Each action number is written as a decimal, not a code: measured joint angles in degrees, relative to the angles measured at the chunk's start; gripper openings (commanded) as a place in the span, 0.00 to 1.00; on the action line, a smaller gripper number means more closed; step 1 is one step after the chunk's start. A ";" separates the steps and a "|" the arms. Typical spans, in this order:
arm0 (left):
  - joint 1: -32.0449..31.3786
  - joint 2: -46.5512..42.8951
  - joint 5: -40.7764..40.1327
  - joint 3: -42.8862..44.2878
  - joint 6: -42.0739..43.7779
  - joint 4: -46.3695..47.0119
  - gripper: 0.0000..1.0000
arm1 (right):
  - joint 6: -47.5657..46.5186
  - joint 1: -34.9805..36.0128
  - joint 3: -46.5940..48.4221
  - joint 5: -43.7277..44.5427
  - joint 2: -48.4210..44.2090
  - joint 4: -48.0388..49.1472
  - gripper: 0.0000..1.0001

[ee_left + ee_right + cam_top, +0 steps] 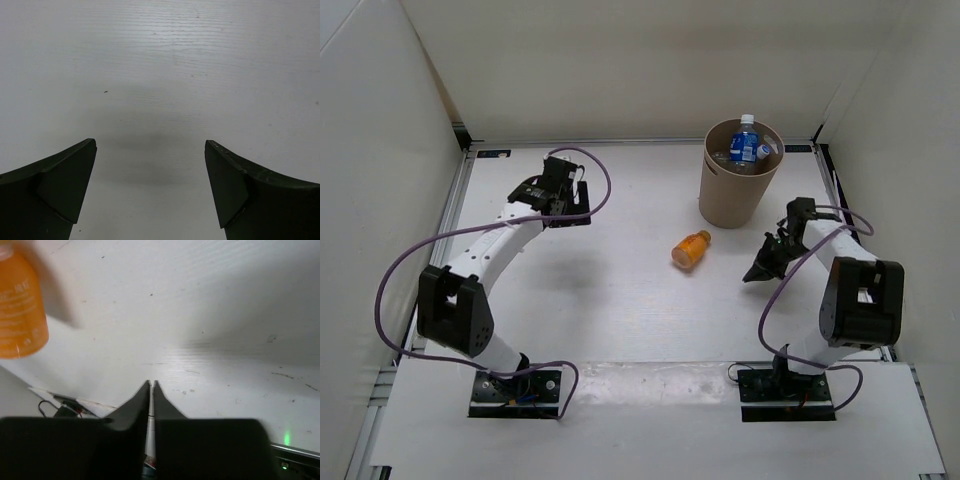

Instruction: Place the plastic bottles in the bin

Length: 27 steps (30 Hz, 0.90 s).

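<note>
Fingers of right gripper [151, 383]: pressed together, empty. Left gripper [150, 146]: spread wide, empty. Orange bottle [691, 249]: lying on table [620, 310], between bin [725, 205] and right gripper, untouched. Other bottles [745, 143]: in bin. Step: last pickup; jaws must open first.

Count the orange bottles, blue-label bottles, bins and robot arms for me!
Orange bottle: 1
Blue-label bottle: 1
Bin: 1
Robot arms: 2, the left arm and the right arm
Total: 5
</note>
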 measured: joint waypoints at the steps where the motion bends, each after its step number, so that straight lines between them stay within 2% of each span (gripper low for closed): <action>1: -0.02 0.68 1.51 0.02 -0.24 0.72 1.00 | -0.28 -0.79 -0.57 -0.92 -0.90 0.24 0.28; 3: -0.17 2.45 4.63 0.35 -0.37 2.10 1.00 | -1.05 -1.84 -1.16 -2.75 -2.49 1.11 0.47; 6: -1.09 7.06 9.64 3.08 0.39 5.01 1.00 | -2.82 -2.71 -1.25 -6.34 -4.96 2.84 0.57; 11: -4.04 19.50 18.82 16.04 3.56 10.80 1.00 | -8.39 -4.31 0.94 -12.76 -7.74 3.02 0.60; 15: -6.36 26.67 25.81 22.95 7.06 15.65 1.00 | -14.99 -7.89 5.99 -16.44 -8.66 -0.90 0.61; 21: -12.02 37.73 30.18 36.11 14.03 15.17 1.00 | -24.39 -20.17 13.44 -20.26 -8.74 -9.77 0.61; 27: -15.15 42.47 33.86 38.12 16.15 13.75 1.00 | -29.75 -30.69 14.34 -21.92 -7.08 -18.05 0.61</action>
